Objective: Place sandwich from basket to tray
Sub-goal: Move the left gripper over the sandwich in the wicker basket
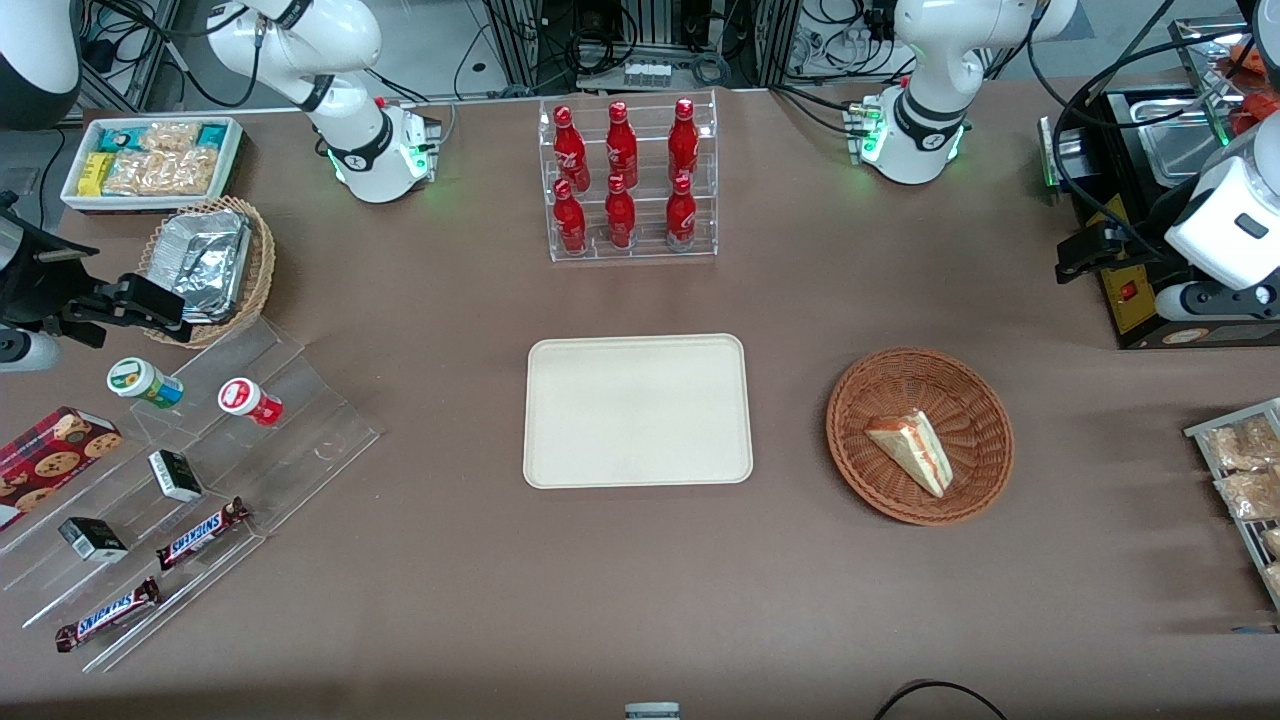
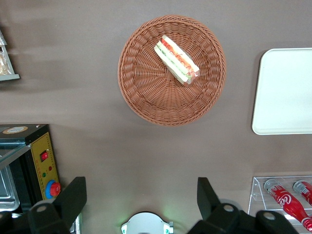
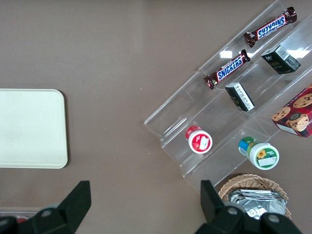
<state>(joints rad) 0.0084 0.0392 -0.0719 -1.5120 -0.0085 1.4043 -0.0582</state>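
**A:** What do you have in front of you, biggest thing first?

**B:** You're working over a brown desk (image 1: pixel 640 600). The cream-white tray (image 1: pixel 638 411) lies flat near its middle, bare. Farther from the front camera than the tray you'll see a clear rack of red bottles (image 1: pixel 627 180).

**A:** And the basket?

**B:** The round reddish-brown basket (image 1: pixel 920 435) sits beside the tray, toward the working arm's end of the desk, apart from it. Your sandwich (image 1: pixel 912 450) lies on its side inside the basket, off centre, its orange-red and green filling layers showing along the edge.

**A:** Where's the gripper?

**B:** Your gripper (image 2: pixel 139 207) hangs high above the desk, farther from the front camera than the basket and well clear of it. Its two dark fingers (image 2: pixel 73 197) are spread wide apart with nothing between them; through the gap you see bare desk and the arm's white base (image 2: pixel 146 224).
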